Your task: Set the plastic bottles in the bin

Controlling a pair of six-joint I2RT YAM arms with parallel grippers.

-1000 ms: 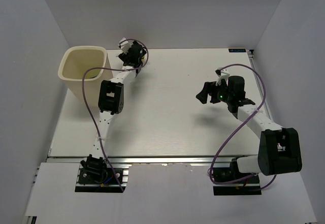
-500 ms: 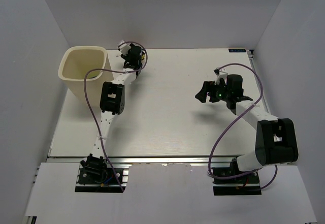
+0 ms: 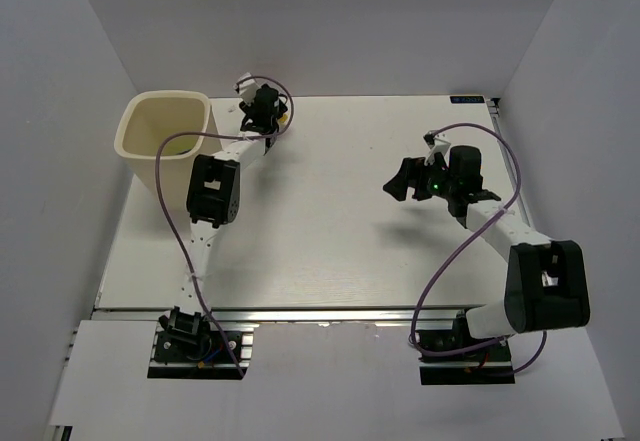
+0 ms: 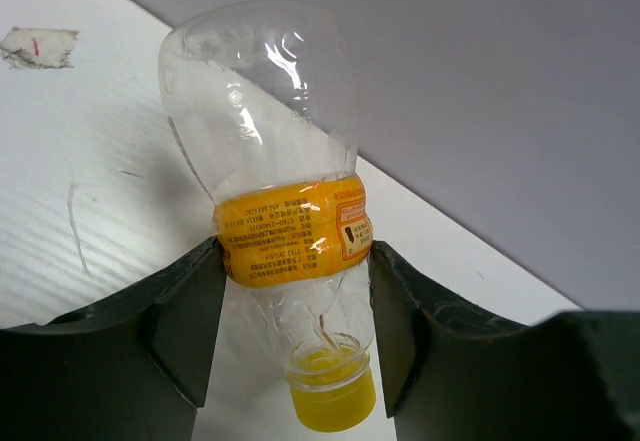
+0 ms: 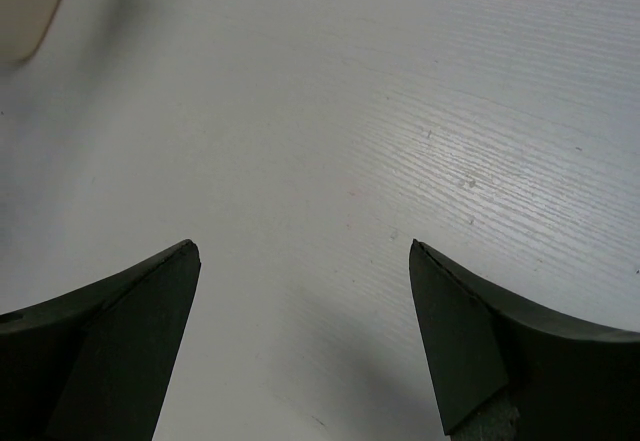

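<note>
Bottle point(image 4: 265, 121) in my left hand point(image 4: 295, 251), clear plastic with an orange-yellow label point(image 4: 295, 231) and a yellow cap point(image 4: 330, 396). My two dark fingers point(image 4: 190, 321) are closed in on it, one pressing each side of the label band, so the grip sits on the waist of the bottle. The cap points back toward my wrist and the rounded base points away. Whether it rests on the counter or hangs just above it, I cannot tell. From above, this hand is at the far left of the counter, just beside the cream bin point(image 3: 140, 166), to its right and outside the rim. A scrap of tape point(image 4: 38, 46) lies on the counter beyond the bottle. Over on the other side, my right hand point(image 3: 405, 179) hovers above bare counter, fingers spread wide apart, holding nothing.
</note>
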